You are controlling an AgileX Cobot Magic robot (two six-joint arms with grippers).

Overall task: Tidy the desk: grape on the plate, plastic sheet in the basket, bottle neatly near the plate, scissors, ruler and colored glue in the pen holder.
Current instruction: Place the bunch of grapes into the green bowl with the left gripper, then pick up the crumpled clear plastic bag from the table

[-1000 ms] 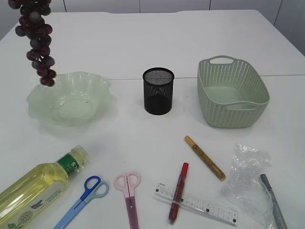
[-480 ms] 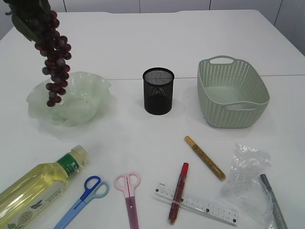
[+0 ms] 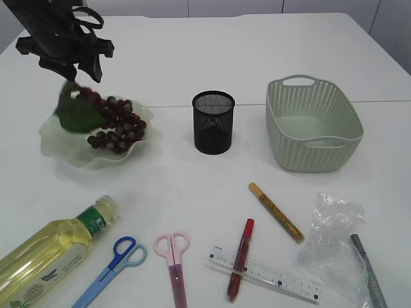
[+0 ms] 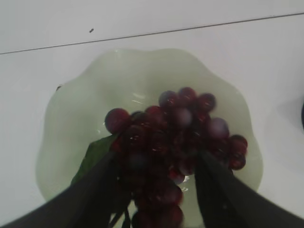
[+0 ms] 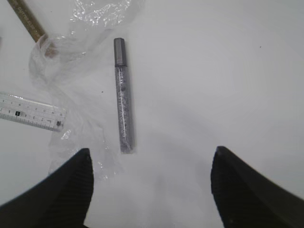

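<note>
The left gripper (image 4: 156, 190) hangs just above the pale green scalloped plate (image 3: 58, 144), its two dark fingers (image 4: 95, 190) spread around the bunch of dark red grapes (image 3: 115, 128). The bunch (with a green leaf (image 3: 77, 114) at its near end) lies in the plate directly below the jaws; whether the fingers touch the grapes cannot be told.

The right gripper (image 5: 151, 187) hovers over the white table (image 3: 192, 58) with its fingers spread wide and nothing between them. Ahead of it and slightly to its left lies a grey glitter glue pen (image 5: 122, 95), resting partly on the crumpled clear plastic sheet (image 5: 76, 71). Further left of the pen is the end of the clear ruler (image 5: 31, 111), and beyond it a gold glue pen (image 5: 26, 19).
</note>
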